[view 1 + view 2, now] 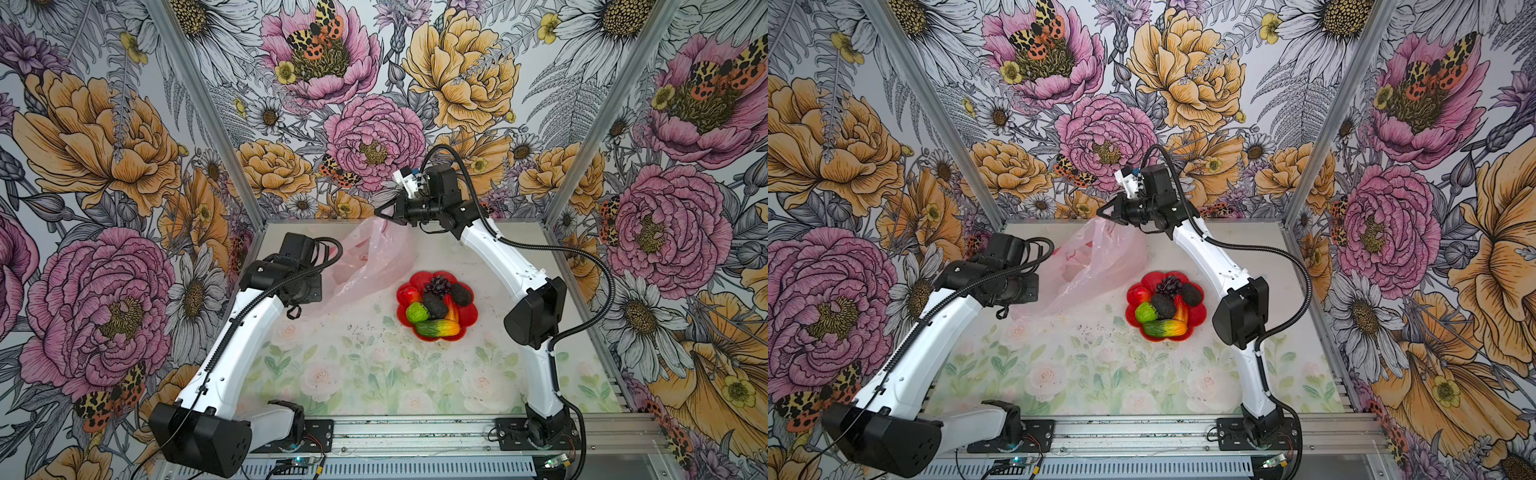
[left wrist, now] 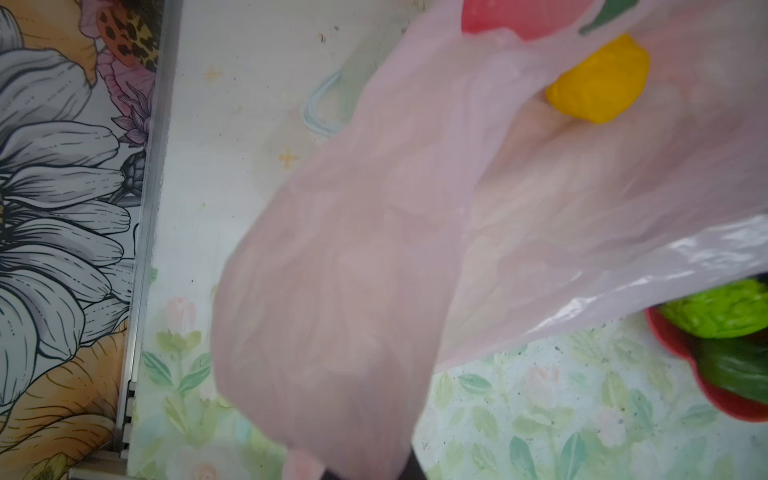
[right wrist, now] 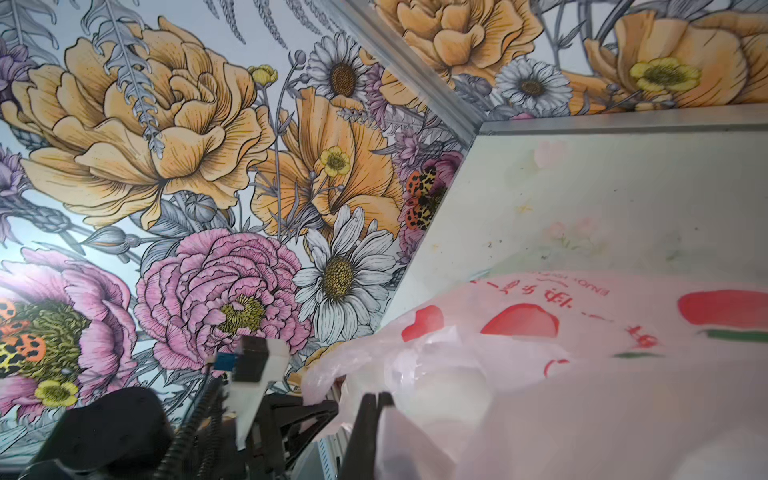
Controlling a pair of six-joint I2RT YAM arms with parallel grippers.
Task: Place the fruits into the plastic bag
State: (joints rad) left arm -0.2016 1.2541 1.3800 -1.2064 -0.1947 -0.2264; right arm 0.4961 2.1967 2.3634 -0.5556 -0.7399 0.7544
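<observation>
The plastic bag [image 1: 376, 253] lies towards the back of the tabletop [image 1: 365, 374], left of centre in both top views, and you have it between both arms. Your right gripper [image 1: 380, 212] has its jaws closed on the bag's upper edge and holds that edge up off the tabletop, so the pink film slants down from it. In the right wrist view the two black fingers [image 3: 368, 419] press together with crumpled film pinched between them, and the bag's red fruit prints show beyond.

Your left gripper [image 2: 374, 471] is at the bag's near, low edge. Its jaws are closed. In the left wrist view the film runs straight down into them and covers them almost wholly, so they look clamped on the bag. A yellow fruit [image 2: 598, 79] shows in that view among the bag's folds, half veiled by film.

The other fruits sit piled on the red flower-shaped plate [image 1: 471, 318], just right of the bag:
- the purple grape bunch [image 1: 436, 284]
- two dark avocados [image 1: 435, 305]
- the green lime [image 1: 417, 312]
- the green-orange mango [image 1: 438, 329] at the front
- a red peach [image 1: 409, 295] at the left rim
</observation>
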